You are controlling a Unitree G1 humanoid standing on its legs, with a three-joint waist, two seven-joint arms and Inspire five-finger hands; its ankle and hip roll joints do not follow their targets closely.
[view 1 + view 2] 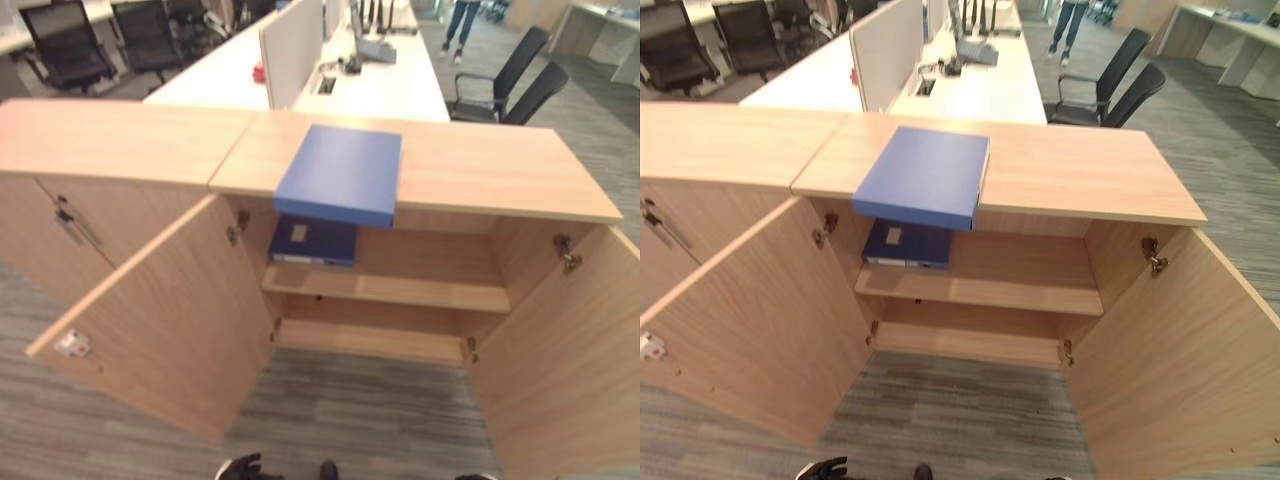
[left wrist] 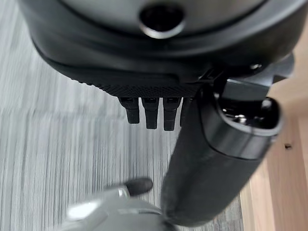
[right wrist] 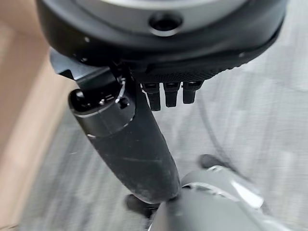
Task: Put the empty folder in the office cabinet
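You have the blue folder (image 1: 340,172) lying flat on top of the office cabinet (image 1: 480,170), toward the left of the open compartment, its front edge jutting just past the cabinet's front lip; nothing is written on its cover that you can read. Directly below the folder, on the upper shelf (image 1: 420,288) inside the cabinet, a darker blue binder (image 1: 312,241) lies flat, with a small pale label on it too small to make out. Both cabinet doors stand wide open; the left door (image 1: 160,320) carries a small white tag with a red mark near its outer edge, print illegible.

Your left hand (image 2: 159,91) hangs low over the grey carpet (image 1: 350,410), well apart from the folder; its fingers (image 2: 151,113) point straight down, relaxed, holding nothing. Your right hand (image 3: 163,72) likewise hangs over the carpet; its fingers (image 3: 171,94) are straight and empty, the thumb extended beside them.
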